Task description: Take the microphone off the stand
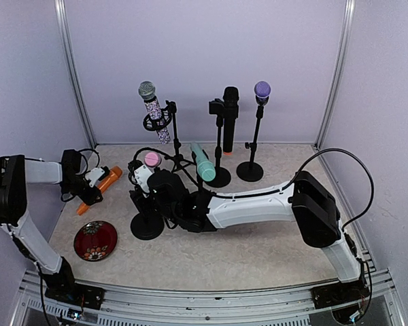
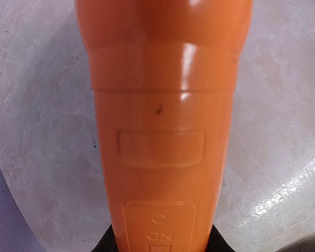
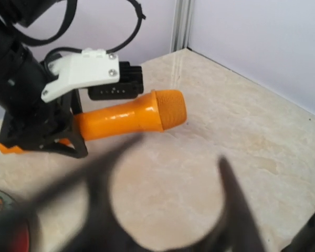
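While the L gripper (image 1: 92, 185) sits low at the left side of the table (image 1: 258, 248) w/ its jaws clamped on the orange mic (image 1: 109, 178), the R arm stretches across the middle toward the pink mic (image 1: 151, 159). Orange mic is off any stand, roughly horizontal, mesh head pointing toward the back wall and a little right, tail end poking out behind the fingers. R wrist cam shows it (image 3: 131, 115) side-on, held low over the marbled top; can't tell if it touches. L wrist cam is filled by its orange body (image 2: 163, 131), w/ a raised rectangular panel and "ON" lettering near the bottom edge. Pink mic sits upright in its stand (image 1: 147, 227), whose round black base is on the table just right of the red plate (image 1: 95, 240). R gripper (image 1: 144, 185) is right at that stand, just below the pink head. Its jaws are hidden by the wrist body in the top view, and only dark blur fills the near part of its own cam, but it's part open and closing; can't tell whether it touches the mic. Toward the back wall: a glitter mic (image 1: 149, 102) tilted in a ring mount on a tripod, a teal mic (image 1: 202, 163) angled just right of that, a black mic (image 1: 230, 109) on a round-base stand, and a purple-headed mic (image 1: 262, 89) on another round-base stand furthest right.
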Robot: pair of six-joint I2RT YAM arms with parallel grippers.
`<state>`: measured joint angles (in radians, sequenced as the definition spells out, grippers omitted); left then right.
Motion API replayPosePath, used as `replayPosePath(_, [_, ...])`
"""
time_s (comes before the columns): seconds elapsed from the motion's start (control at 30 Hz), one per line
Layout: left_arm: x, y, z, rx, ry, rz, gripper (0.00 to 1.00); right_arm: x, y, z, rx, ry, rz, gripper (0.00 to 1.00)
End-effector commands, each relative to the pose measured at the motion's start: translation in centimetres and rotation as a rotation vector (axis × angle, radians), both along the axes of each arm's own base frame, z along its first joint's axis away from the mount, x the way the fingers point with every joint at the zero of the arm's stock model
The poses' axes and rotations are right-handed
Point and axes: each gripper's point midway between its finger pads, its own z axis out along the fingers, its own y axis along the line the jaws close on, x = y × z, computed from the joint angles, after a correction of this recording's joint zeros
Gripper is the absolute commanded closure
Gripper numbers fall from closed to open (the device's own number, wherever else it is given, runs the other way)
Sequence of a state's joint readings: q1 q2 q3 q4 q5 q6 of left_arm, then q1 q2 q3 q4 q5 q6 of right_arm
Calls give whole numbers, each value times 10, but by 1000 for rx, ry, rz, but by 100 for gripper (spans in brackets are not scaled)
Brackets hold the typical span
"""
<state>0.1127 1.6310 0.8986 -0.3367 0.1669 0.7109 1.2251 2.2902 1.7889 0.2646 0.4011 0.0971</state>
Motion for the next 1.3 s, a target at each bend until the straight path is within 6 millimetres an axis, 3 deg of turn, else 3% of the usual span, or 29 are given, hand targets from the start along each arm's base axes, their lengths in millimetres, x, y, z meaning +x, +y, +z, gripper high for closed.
replayPosePath(0.0, [19, 18, 3, 75, -55, 52, 65, 4, 8, 0, 35, -12, -5, 44])
replayPosePath(0.17, [21, 36, -5, 166, -64, 84, 65, 7, 13, -8, 25, -25, -10, 60])
replayPosePath(0.43, [3, 52, -17, 237, -17, 71, 61, -4, 7, -3, 29, -39, 2, 99])
replayPosePath(0.57, [-11, 64, -23, 227, 19, 91, 57, -20, -9, 8, 47, -44, 15, 100])
replayPosePath(0.67, [-20, 67, -24, 233, 12, 86, 54, -34, -31, 9, 47, -35, 25, 100])
replayPosePath(0.7, [-21, 66, -24, 230, 8, 82, 52, -38, -37, 19, 64, -37, 27, 100])
replayPosePath(0.8, [-20, 63, -18, 212, -10, 86, 34, -53, -62, 28, 72, -28, 39, 100])
replayPosePath(0.93, [-13, 58, 5, 184, -62, 92, 15, -72, -94, 40, 70, -22, 63, 100])
replayPosePath(1.07, [-9, 47, 36, 109, -109, 98, 2, -83, -136, 40, 48, -7, 37, 100])
replayPosePath(1.27, [-14, 28, 79, 26, -173, 57, 1, -86, -201, 35, 14, -5, -58, 100])
